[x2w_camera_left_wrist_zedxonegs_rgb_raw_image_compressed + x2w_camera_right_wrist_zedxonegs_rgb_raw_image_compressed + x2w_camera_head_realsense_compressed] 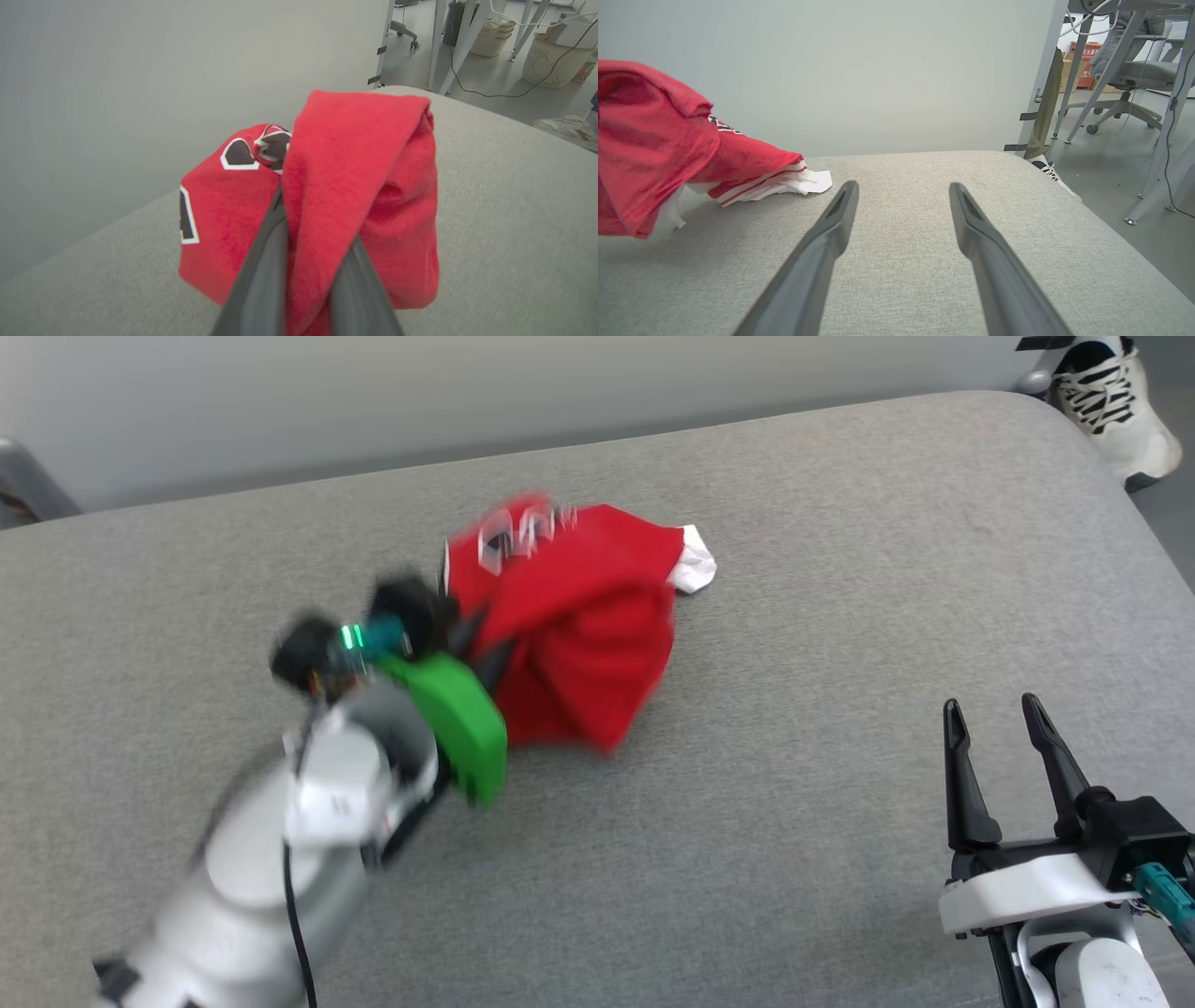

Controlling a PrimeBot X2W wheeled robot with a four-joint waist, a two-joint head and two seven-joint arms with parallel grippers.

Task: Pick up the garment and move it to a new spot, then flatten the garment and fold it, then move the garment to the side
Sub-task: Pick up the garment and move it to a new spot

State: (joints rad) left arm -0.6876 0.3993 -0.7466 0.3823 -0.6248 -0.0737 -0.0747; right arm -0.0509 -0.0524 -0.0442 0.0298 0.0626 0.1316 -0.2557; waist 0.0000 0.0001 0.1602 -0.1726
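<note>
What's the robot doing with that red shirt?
The robot's left tool is pinched shut on the garment, which is bunched up and partly lifted off the grey padded surface. One white sleeve rests on that surface. The right tool is open and empty, off to the side, away from the cloth. The garment is not yet flattened or folded.

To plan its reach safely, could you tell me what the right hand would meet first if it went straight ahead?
Probably nothing soon: the right hand points along bare grey cushion toward the pale wall; the garment is off to its left.
</note>
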